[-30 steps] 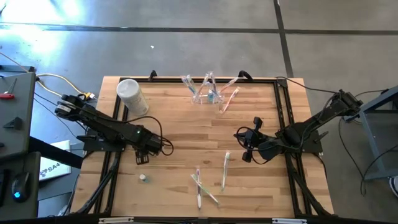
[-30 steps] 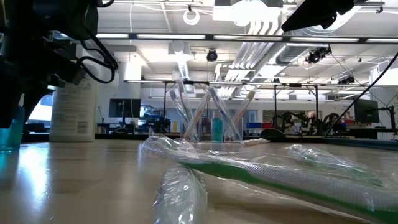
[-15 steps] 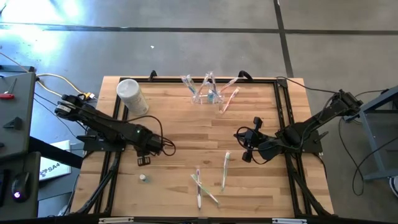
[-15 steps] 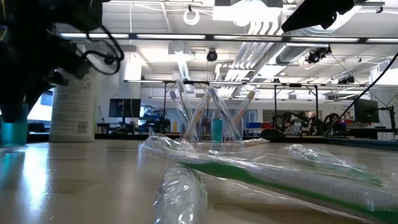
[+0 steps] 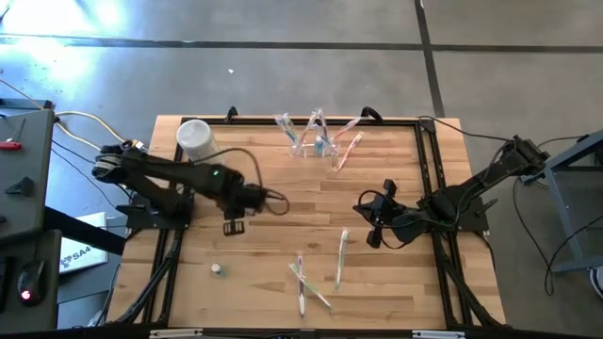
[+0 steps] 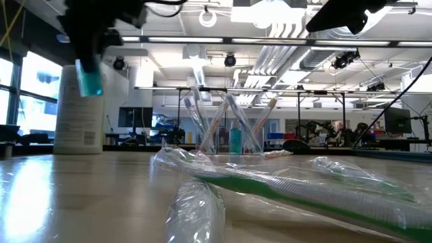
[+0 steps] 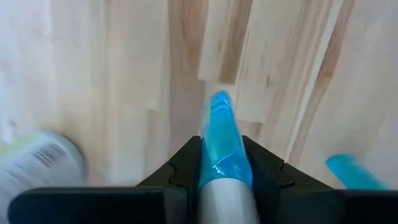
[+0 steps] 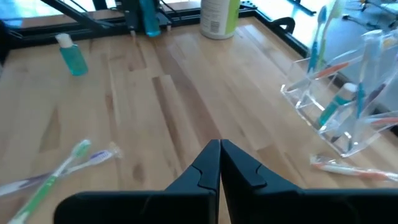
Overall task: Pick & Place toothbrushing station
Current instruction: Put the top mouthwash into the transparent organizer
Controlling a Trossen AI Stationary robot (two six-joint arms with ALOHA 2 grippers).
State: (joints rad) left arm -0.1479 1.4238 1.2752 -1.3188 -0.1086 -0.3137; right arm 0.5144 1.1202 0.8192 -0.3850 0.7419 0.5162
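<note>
High view shows the toothbrushing station [image 5: 316, 141] standing upright at the far edge of the table [image 5: 283, 193], untouched, with brushes leaning in it; we place everything else against it.

Well to the station's left stands the white canister [image 5: 198, 143]. Nearer us and still left of the station, the left gripper [image 5: 234, 226] is clamped on a blue tube [image 7: 219, 124]; the left wrist view shows both fingers pressed against its sides. This is what has just changed. A second ago the jaws were wider and low at the table, farther from the station; now they have closed on the tube, and in the low view it hangs clear of the wood. The arm has also swung toward the station.

We judge that the pick is done and the carry has begun, with the tube probably bound for the station. A small teal bottle [image 5: 217, 269] remains on the table, far from the station on its left. Wrapped toothbrushes [image 5: 316, 278] lie well in front of the station. To the station's right and nearer us, the right gripper [image 5: 372, 226] waits, pinched together on nothing.
</note>
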